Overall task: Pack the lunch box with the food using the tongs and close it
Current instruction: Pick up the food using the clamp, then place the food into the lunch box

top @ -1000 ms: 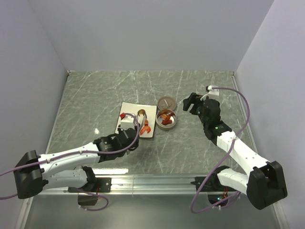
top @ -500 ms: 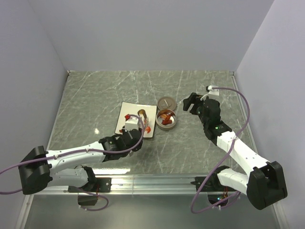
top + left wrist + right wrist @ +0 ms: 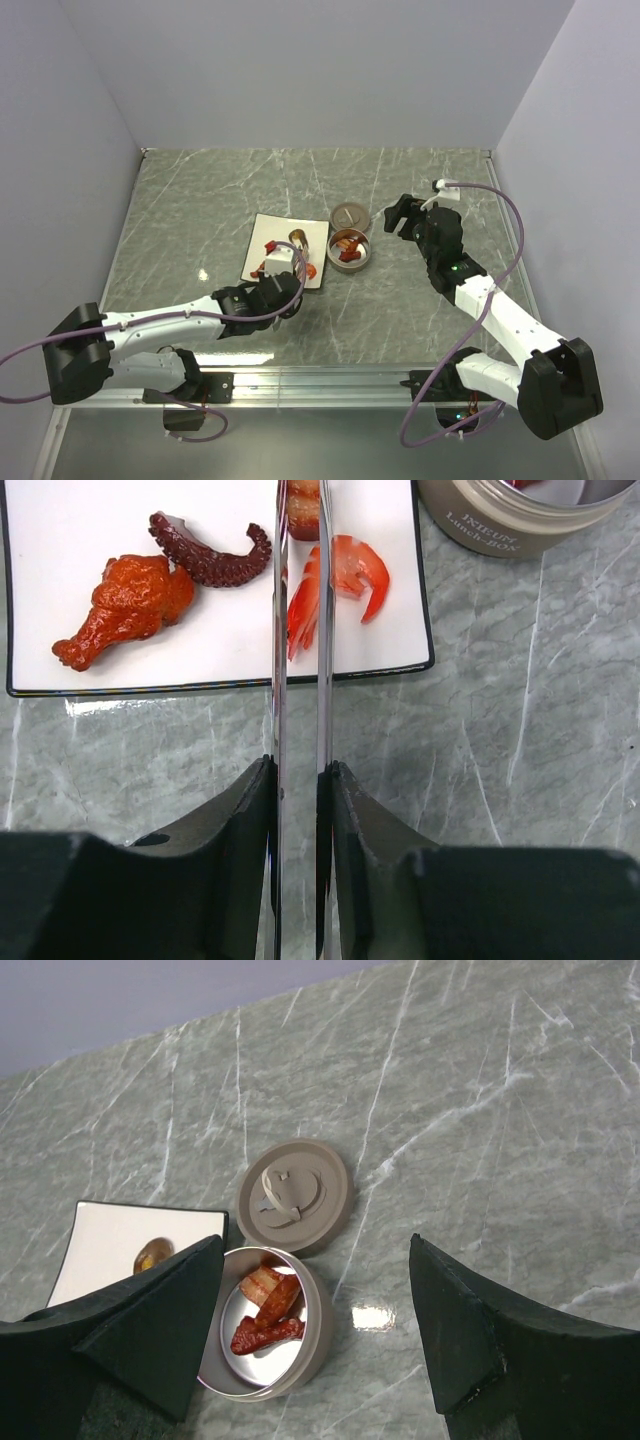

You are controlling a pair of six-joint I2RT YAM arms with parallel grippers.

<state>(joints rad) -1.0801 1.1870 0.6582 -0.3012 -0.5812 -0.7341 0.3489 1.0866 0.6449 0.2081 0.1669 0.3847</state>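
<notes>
My left gripper (image 3: pixel 300 775) is shut on the thin silver tongs (image 3: pixel 279 680), whose two arms reach out over the white plate (image 3: pixel 60 540). Between the arms lie a brown-red piece (image 3: pixel 303 510) and part of a red shrimp (image 3: pixel 345 575); the tips run off the top of the left wrist view. An orange drumstick-shaped piece (image 3: pixel 125 605) and a dark tentacle (image 3: pixel 210 560) lie further left on the plate. The lunch box (image 3: pixel 349 251) stands open to the plate's right with food (image 3: pixel 268 1315) inside, its lid (image 3: pixel 293 1195) flat behind it. My right gripper (image 3: pixel 315 1250) hovers open near the box.
The plate (image 3: pixel 265 228) sits mid-table on the grey marble top. The lid (image 3: pixel 347 215) touches or nearly touches the tin's far side. A side wall rises at each end of the table and a back wall behind it.
My left gripper has squeezed the tongs narrower and the left arm has shifted a little over the plate's near edge. The right arm has not moved.
</notes>
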